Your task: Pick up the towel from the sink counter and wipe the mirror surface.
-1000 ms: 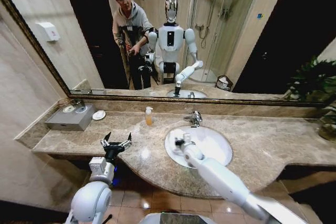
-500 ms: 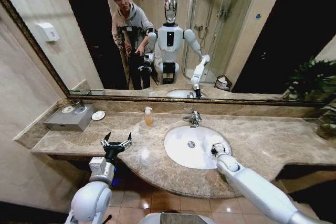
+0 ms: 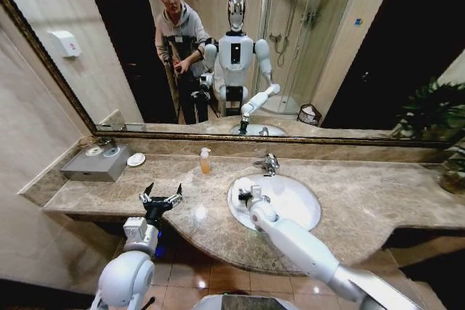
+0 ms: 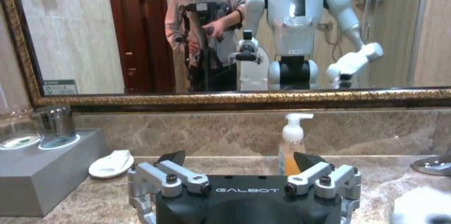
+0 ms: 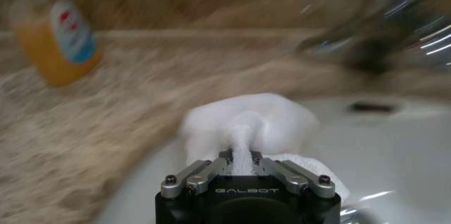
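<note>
Low in the centre of the frame, the right gripper (image 3: 247, 192) is clamped on the small white rumpled terry towel (image 5: 248, 123), over the left rim of the oval white basin in the beige speckled marble counter (image 3: 363, 205). Lower left, the left gripper (image 3: 161, 198) hovers with jaws apart.
</note>
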